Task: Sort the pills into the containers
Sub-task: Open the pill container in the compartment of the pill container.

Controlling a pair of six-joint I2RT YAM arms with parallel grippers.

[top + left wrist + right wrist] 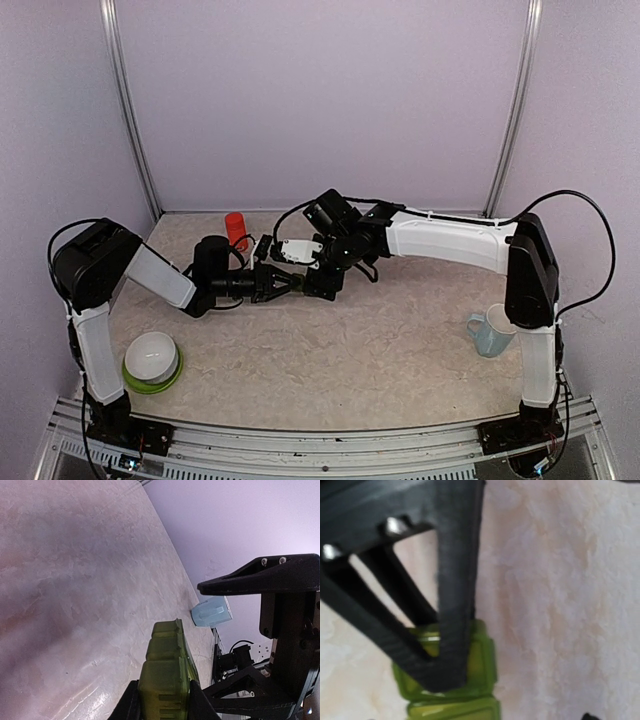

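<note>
At mid-table, toward the back: left gripper (162, 700) is clamped tight on the near end of the containers (165, 665), a green strip of three joined compartments. The strip sticks out past the fingers, lifted off the table (380, 340). Right gripper (320, 274) faces it from the other side, jaws spread wide, with nothing seen between them. In the right wrist view one black finger (452, 630) overlaps an end compartment; cannot tell if it touches. An orange-red bottle (236, 230) stands just behind the left gripper. A pale blue mug (492, 330) sits well apart at the right edge. A white bowl (152, 353) rests on a green plate (150, 384) at near left.
</note>
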